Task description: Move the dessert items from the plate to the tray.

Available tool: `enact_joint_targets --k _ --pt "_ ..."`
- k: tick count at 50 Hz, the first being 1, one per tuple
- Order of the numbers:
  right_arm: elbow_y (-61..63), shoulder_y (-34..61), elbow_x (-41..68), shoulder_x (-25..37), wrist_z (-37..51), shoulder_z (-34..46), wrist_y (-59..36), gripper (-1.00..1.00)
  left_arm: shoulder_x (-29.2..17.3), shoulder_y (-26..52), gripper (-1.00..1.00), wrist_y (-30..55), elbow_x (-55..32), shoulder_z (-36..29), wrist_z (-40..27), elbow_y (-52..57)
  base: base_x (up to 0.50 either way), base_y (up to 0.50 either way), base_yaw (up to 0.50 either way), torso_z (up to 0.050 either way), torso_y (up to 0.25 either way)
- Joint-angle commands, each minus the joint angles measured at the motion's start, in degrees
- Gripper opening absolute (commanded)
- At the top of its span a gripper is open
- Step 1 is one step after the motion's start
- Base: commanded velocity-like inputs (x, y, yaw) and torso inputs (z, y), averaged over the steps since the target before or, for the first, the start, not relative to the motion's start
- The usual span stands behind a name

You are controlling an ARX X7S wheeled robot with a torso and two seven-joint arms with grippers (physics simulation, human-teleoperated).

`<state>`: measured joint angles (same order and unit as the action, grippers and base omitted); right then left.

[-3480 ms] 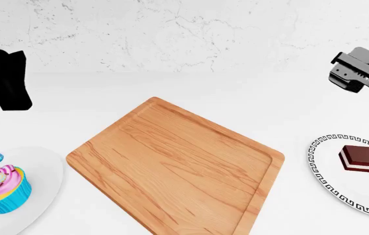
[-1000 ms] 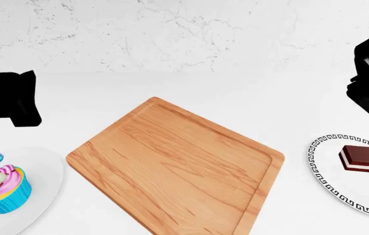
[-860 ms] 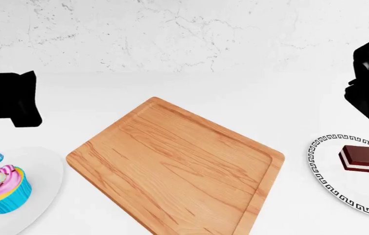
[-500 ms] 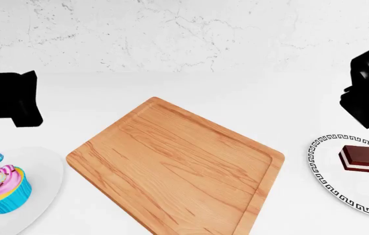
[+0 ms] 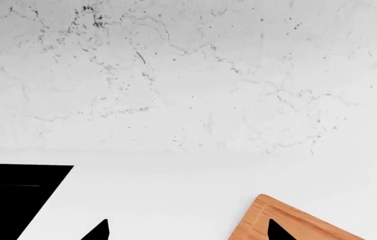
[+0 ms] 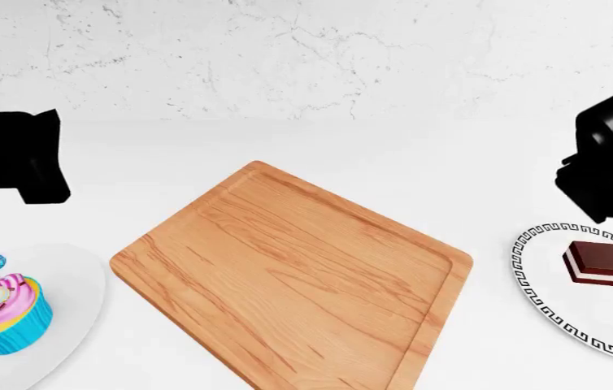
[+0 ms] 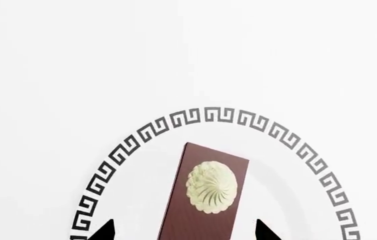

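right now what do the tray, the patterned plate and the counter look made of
Tray: wood by its visible grain, light brown, matte, with a raised rim. Plate: probably glazed ceramic, smooth white with a black key-pattern border. Counter: plain smooth white, material unclear; the wall behind looks like veined marble.

Wall (image 6: 306,57): white, marbled with fine grey veining and dark speckles, spanning the full width behind the work surface; seen closer in the left wrist view (image 5: 188,75) with the same cracked pattern. Tabletop (image 6: 318,142): plain matte white, unmarked, meeting the wall along a soft, faint line. Lighting: even and diffuse, with only faint shadows on the surface; no windows or floor visible.
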<state>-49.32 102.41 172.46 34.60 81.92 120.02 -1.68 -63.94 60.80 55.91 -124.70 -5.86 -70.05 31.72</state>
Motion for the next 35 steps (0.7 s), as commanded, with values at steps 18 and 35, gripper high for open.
enact_joint_targets --k 18,35 --pt "-1.41 -3.9 -0.34 0.71 -1.21 -2.61 -0.71 1.0 0.4 -1.04 1.0 -0.45 1.17 -0.53 0.59 0.27 0.0 0.0 0.0 0.0 0.0" --pt "-1.83 -5.59 -1.2 0.69 -2.18 -4.03 -0.84 1.0 0.41 -2.34 1.0 -1.04 1.75 -0.37 0.9 0.64 0.0 0.0 0.0 0.0 0.0"
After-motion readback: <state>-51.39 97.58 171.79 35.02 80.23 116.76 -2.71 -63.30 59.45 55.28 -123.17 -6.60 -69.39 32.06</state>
